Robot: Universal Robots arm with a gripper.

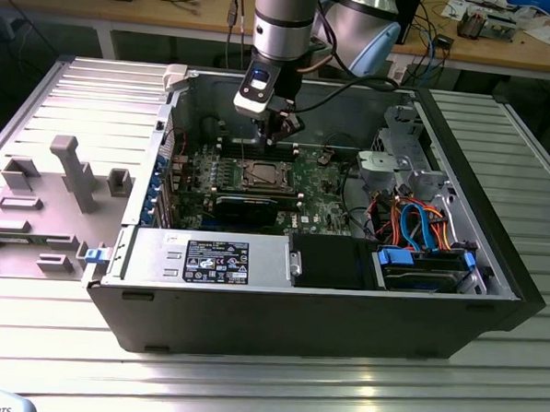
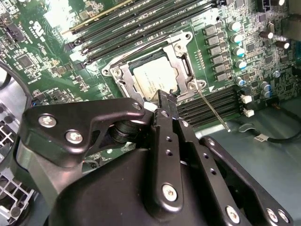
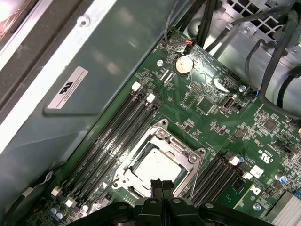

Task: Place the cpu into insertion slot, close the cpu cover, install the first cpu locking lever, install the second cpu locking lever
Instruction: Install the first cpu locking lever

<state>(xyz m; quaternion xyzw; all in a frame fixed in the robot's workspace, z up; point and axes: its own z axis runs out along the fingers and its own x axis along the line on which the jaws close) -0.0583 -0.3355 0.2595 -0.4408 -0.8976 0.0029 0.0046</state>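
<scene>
Silver cpu sits in the insertion slot, cpu cover down.
Gripper hovers just above, fingers pinched together.

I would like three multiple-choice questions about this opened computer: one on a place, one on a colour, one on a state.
1. Where does the cpu lie?
A in the insertion slot
B outside the case
C on the memory slots

2. What colour is the circuit board?
A blue
B red
C green

3. The cpu cover is
A raised upright
B lying flat over the cpu
C taken off

Answers: 1 A, the chip's grey top sits within the socket's rim. 2 C, green shows all around the socket in both wrist views. 3 B, its silvery frame lies flat around the chip.
</scene>
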